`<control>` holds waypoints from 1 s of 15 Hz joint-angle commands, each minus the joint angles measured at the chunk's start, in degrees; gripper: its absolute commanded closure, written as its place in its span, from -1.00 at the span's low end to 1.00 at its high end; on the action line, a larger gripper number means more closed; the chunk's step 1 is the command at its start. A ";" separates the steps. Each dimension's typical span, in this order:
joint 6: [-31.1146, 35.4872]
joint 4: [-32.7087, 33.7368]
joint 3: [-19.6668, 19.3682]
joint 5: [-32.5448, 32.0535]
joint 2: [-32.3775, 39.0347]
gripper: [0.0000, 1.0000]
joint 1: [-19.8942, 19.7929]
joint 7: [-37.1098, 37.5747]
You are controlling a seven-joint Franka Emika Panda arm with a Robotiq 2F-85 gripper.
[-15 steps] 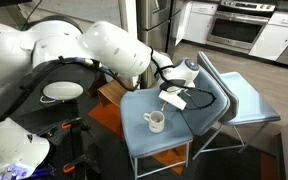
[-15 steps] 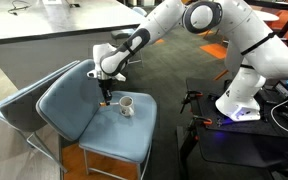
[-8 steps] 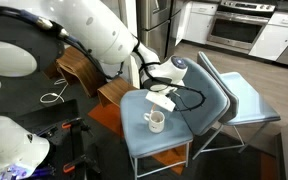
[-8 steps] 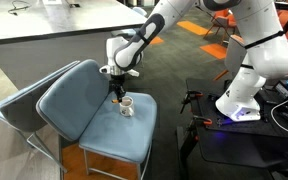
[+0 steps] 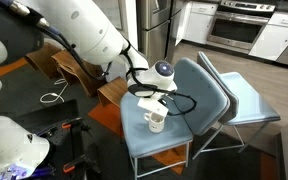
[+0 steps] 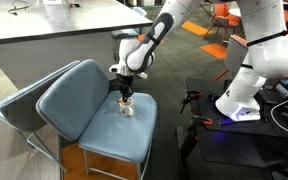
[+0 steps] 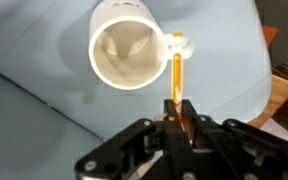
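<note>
1. The end effector (image 7: 179, 112) has its fingers pressed together on a thin orange stick (image 7: 175, 75). The stick is pinched at its near end and projects straight out beyond the fingertips.
2. The far tip of the orange stick lies just beside the handle of a white mug (image 7: 127, 45), outside the rim. The wrist view does not show whether the tip touches the handle.
3. The white mug stands upright on the seat (image 7: 44, 120) of a blue chair (image 6: 79, 100). Its opening faces the wrist camera and its inside appears empty.
4. In both exterior views the end effector (image 5: 151, 103) (image 6: 125, 92) hangs directly above the white mug (image 5: 156, 121) (image 6: 127, 108), pointing downward and close to the rim.
5. In an exterior view the mug sits near the middle of the seat (image 6: 124, 135), in front of the backrest (image 6: 69, 95).
6. A second chair (image 5: 249, 95) of the same blue stands just behind the first, backrest against backrest.
7. The arm (image 6: 159, 30) reaches over the seat from the side. Its white base (image 6: 242, 100) stands on a black platform beside the blue chair.
</note>
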 commanded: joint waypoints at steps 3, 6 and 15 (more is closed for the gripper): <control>0.95 1.24 0.90 0.86 0.31 0.94 -2.08 -3.99; -0.13 3.27 1.46 1.17 1.74 0.94 -2.42 -4.97; -0.71 6.95 2.32 0.75 7.74 0.94 -3.16 -5.39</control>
